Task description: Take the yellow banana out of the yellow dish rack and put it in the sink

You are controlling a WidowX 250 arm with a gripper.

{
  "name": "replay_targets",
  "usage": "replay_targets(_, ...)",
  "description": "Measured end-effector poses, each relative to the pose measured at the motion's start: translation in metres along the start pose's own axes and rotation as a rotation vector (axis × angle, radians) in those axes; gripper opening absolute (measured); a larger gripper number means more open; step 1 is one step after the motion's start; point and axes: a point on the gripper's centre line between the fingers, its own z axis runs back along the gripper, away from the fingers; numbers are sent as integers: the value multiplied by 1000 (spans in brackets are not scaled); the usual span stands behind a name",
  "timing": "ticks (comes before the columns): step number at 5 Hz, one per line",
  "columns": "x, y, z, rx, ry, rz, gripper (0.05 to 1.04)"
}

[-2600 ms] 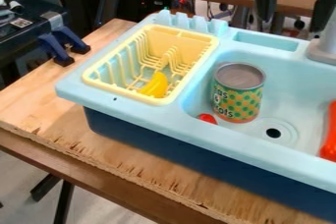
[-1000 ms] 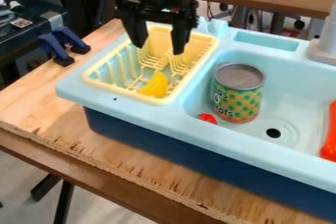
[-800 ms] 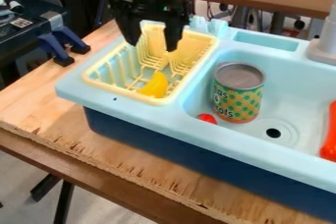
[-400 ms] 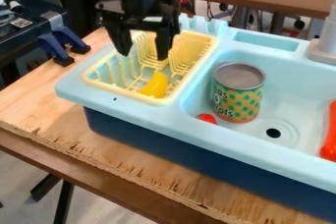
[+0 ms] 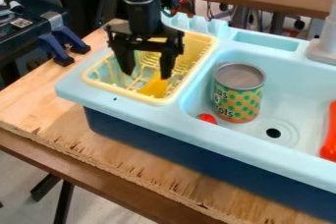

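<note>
Moved since the last earlier frame: the gripper (image 5: 147,75), lower now, its tips down within the rack (image 5: 118,91); other items as they were.

Table (image 5: 39,100): wooden, beneath and to the left of the rack.

Sink (image 5: 73,89): light blue top, dark blue base; carries the rack at its left end, with the basin (image 5: 298,105) to the rack's right.

Rack: pale yellow, slotted, with upright prongs; contains the yellow piece (image 5: 154,88).

Gripper: black, pointing down over the rack; fingers spread apart, clamped on nothing. One fingertip overlaps the yellow piece's upper end in view; contact cannot be told.

Can (image 5: 238,90): patterned label, grey top, upright; in the basin, right of the rack.

Red-orange item (image 5: 330,134): partly in view; in the basin, far right of the rack.

Yellow piece: curved; inside the rack, toward its near right corner.

Small red item (image 5: 208,118): in the basin, just right of the rack's near corner; partly hidden.

Handling, as judged: centre the spread fingers over the yellow piece's middle, one each side, before going deeper. Descend straight, clear of the rack's prongs and rim. Close gently; a curved piece may roll or slip if pinched at its end.
</note>
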Motion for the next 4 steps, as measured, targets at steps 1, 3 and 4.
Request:
replay_targets(1, 3, -4, -5, 16, -16, 12, 1000)
replay_targets(3, -1, -7, -22, 42, 30, 39, 1000)
replay_targets(4, 1, -8, -24, 44, 20, 35, 972)
